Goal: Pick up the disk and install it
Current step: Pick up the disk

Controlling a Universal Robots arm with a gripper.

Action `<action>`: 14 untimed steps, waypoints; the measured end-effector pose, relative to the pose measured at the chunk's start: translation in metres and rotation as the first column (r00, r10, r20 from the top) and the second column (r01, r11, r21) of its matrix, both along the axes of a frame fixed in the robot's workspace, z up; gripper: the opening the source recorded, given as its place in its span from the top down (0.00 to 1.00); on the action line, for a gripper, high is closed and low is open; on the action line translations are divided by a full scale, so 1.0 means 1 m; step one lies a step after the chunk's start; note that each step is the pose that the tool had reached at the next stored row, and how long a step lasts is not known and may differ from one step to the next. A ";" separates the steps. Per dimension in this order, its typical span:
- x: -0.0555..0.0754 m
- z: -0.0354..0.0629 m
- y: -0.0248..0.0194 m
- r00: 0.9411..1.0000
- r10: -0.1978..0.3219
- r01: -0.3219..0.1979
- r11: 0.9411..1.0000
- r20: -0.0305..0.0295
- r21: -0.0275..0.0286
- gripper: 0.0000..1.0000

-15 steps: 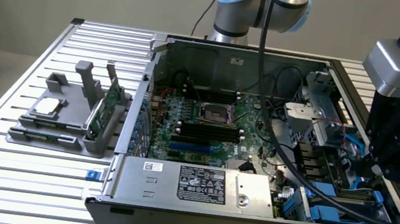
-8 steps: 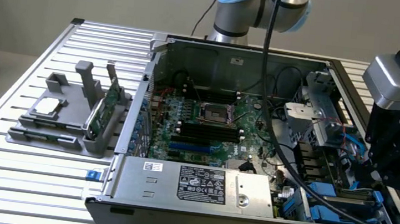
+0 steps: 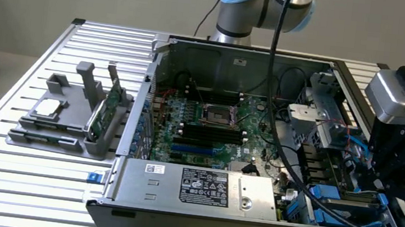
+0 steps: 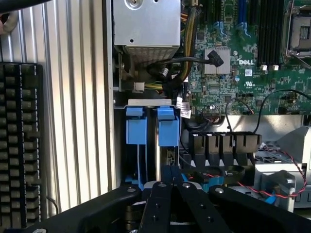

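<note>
Disk [image 4: 168, 127] sits edge-on in the drive cage at the near corner of the case [image 3: 199, 218], exterior view's right. It's slotted in, not lying on the bench [image 3: 21, 185]. Two blue carriers stand side by side there. I take the one in line w/ the fingertips as the disk; the other carrier [image 4: 136, 130] is just beside it, toward the case wall.

Looks: blue plastic tab at its end, thin grey metal edge behind it. Label can't be seen from here.

Gripper [image 4: 171, 170] is clenched, fingers pressed together, nothing seen held. Tips are right at the cage's open end near a bit of blue frame — contact can't be confirmed. Reads as the seating stage, task prob. nearly done.

To do it well, imo: push straight along the slot rails, centred on the carrier edge, no sideways lean, until both blue tabs sit level. Watch the red wires [image 4: 250, 188] and black cable [image 4: 194, 60] close by. Mainboard [image 4: 243, 77] lies further in — keyboard [image 4: 19, 145] is on the bench outside the case wall.
</note>
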State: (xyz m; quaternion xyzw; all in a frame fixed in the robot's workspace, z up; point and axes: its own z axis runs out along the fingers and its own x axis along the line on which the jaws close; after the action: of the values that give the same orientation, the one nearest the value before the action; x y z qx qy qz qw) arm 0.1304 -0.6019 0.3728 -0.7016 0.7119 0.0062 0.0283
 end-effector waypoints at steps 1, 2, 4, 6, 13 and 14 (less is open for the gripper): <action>0.001 -0.0018 0.0000 1.000 0.000 0.000 1.000 0.000 0.000 0.89; 0.001 -0.0036 0.0001 1.000 0.000 0.000 1.000 0.000 0.000 0.89; 0.002 -0.0072 0.0001 1.000 0.000 0.000 1.000 0.000 0.000 0.89; 0.003 -0.0107 0.0002 1.000 0.000 0.000 1.000 0.000 0.000 0.89; 0.005 -0.0234 0.0005 1.000 0.000 0.000 1.000 0.000 0.000 0.89; 0.005 -0.0253 0.0006 1.000 0.000 0.000 1.000 0.000 0.000 0.89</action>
State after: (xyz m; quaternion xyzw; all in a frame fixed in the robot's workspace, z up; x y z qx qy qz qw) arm 0.1358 -0.6013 0.3476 -0.7016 0.7120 0.0062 0.0283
